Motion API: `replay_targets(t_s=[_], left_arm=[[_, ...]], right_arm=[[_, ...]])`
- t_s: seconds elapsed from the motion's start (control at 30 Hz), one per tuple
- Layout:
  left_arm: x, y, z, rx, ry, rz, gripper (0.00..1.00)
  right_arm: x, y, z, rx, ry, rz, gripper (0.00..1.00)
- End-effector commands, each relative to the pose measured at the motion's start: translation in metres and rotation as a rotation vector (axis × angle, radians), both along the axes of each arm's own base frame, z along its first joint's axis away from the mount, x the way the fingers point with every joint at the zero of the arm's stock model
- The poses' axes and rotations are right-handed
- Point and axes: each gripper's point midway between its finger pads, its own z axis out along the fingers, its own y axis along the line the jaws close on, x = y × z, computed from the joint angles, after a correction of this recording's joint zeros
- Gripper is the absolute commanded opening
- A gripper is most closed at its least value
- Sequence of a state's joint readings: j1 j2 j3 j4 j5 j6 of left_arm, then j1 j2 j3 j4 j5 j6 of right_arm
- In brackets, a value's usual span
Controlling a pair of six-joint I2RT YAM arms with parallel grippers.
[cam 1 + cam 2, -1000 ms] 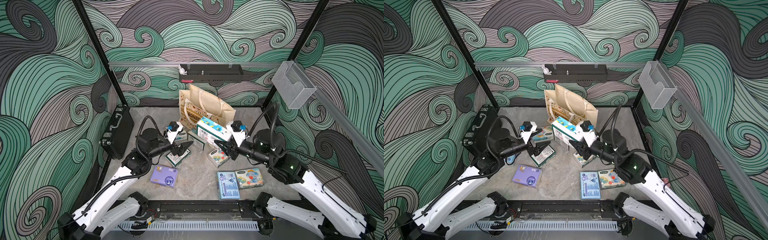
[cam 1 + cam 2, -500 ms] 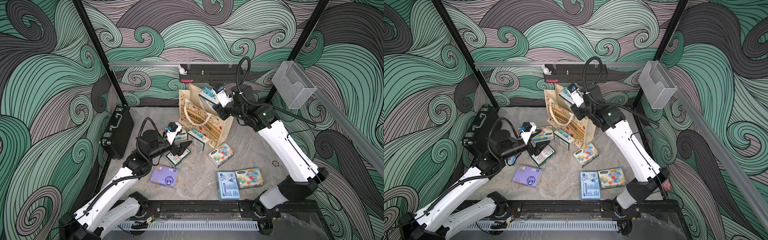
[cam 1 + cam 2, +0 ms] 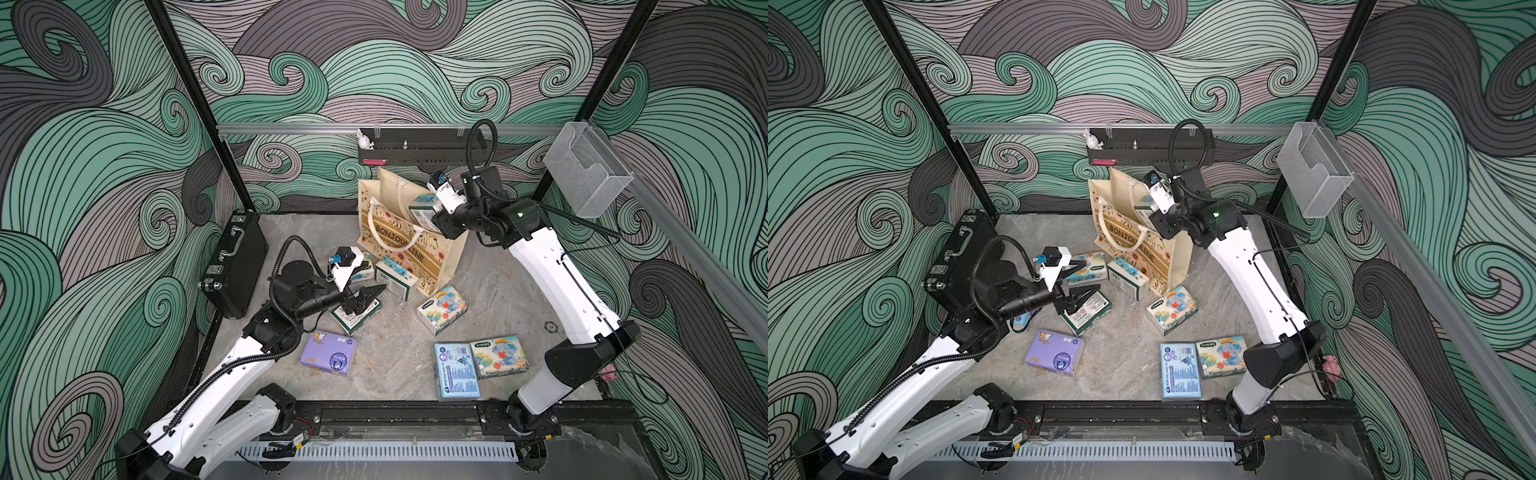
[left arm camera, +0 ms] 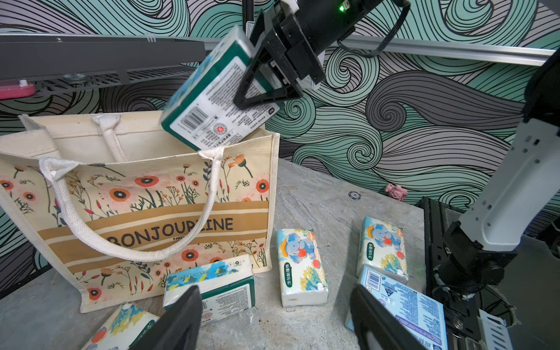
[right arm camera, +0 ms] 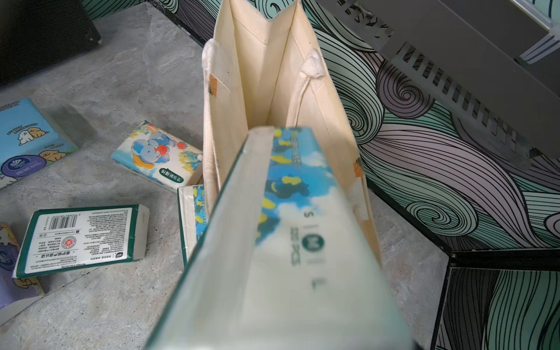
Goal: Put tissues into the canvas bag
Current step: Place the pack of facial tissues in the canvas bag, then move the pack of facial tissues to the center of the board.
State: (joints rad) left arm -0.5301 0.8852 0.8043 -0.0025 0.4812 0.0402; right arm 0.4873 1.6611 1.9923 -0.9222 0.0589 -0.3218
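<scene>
The canvas bag (image 3: 399,245) (image 4: 151,212) stands open at the back of the floor. My right gripper (image 3: 436,216) is shut on a green-edged, white-blue floral tissue pack (image 3: 422,210) (image 4: 209,100) (image 5: 288,227), tilted over the bag's mouth with its lower corner at the rim. My left gripper (image 3: 368,295) (image 4: 275,300) is open and empty, hovering over a dark green pack (image 3: 357,318). More tissues lie loose: a purple pack (image 3: 328,353), a floral pack (image 3: 395,276) beside the bag, an elephant pack (image 3: 442,309), and a light blue pack (image 3: 456,376) next to another elephant pack (image 3: 498,356).
A black briefcase (image 3: 235,274) leans against the left wall. On the back wall hangs a black shelf (image 3: 419,151), just above the bag. A grey metal mesh holder (image 3: 586,178) juts from the right rail. One more pack (image 3: 361,272) lies behind the left wrist camera.
My right arm lifted a pack from the floor, swung it to the back, and now holds it tilted over the bag's mouth. The left gripper stayed over the green pack.
</scene>
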Motion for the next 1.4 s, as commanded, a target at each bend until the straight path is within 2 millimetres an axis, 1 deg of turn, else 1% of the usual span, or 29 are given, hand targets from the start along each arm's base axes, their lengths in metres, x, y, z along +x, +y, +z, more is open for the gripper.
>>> replay_targets(t_s=[0.0, 0.03, 0.1, 0.4, 0.53, 0.63, 0.67, 0.7, 0.73, 0.9, 1.03, 1.1, 1.23, 1.27, 1.3, 1.37], left_arm=[[-0.005, 0.0, 0.018, -0.031, -0.05, -0.021, 0.78], [-0.005, 0.0, 0.017, -0.03, -0.046, -0.022, 0.78], [-0.005, 0.0, 0.017, -0.029, -0.045, -0.023, 0.78], [-0.002, -0.001, 0.012, -0.019, -0.034, -0.017, 0.78], [0.002, 0.0, 0.009, -0.012, -0.019, 0.0, 0.81], [0.012, 0.001, 0.002, -0.007, 0.018, 0.046, 0.86], [0.016, 0.002, -0.001, -0.003, 0.033, 0.063, 0.9], [0.02, 0.003, -0.003, -0.001, 0.055, 0.082, 0.97], [0.024, 0.004, -0.006, 0.003, 0.077, 0.102, 0.99], [0.047, 0.015, -0.023, 0.016, 0.205, 0.25, 0.99], [0.059, 0.016, -0.036, 0.03, 0.3, 0.285, 0.99], [0.068, 0.02, -0.041, 0.011, 0.35, 0.31, 0.99], [0.09, 0.036, -0.055, -0.03, 0.465, 0.377, 0.99], [0.093, 0.038, -0.056, -0.034, 0.479, 0.38, 0.99], [0.095, 0.039, -0.057, -0.028, 0.483, 0.375, 0.99], [0.091, 0.036, -0.057, 0.015, 0.463, 0.343, 0.99]], right_arm=[[0.003, 0.004, 0.012, 0.04, -0.018, 0.014, 0.74], [0.003, 0.005, 0.012, 0.042, -0.017, 0.013, 0.77], [0.003, 0.005, 0.015, 0.052, -0.02, 0.012, 0.78], [-0.01, 0.006, 0.02, 0.095, -0.014, 0.028, 0.8], [-0.025, 0.009, 0.026, 0.161, -0.011, 0.049, 0.81], [-0.044, 0.008, 0.018, 0.219, 0.005, 0.062, 0.81], [-0.05, 0.006, 0.013, 0.234, 0.013, 0.061, 0.81], [-0.057, 0.004, 0.005, 0.25, 0.025, 0.056, 0.81], [-0.065, 0.002, -0.003, 0.267, 0.035, 0.054, 0.81], [-0.109, -0.005, -0.04, 0.383, 0.089, 0.065, 0.82], [-0.15, 0.0, -0.069, 0.472, 0.138, 0.113, 0.81], [-0.167, 0.002, -0.087, 0.478, 0.165, 0.13, 0.81], [-0.189, -0.001, -0.124, 0.451, 0.224, 0.111, 0.79], [-0.193, -0.002, -0.132, 0.452, 0.237, 0.099, 0.78], [-0.197, -0.003, -0.139, 0.465, 0.249, 0.084, 0.78], [-0.207, 0.002, -0.151, 0.516, 0.291, 0.073, 0.77]])
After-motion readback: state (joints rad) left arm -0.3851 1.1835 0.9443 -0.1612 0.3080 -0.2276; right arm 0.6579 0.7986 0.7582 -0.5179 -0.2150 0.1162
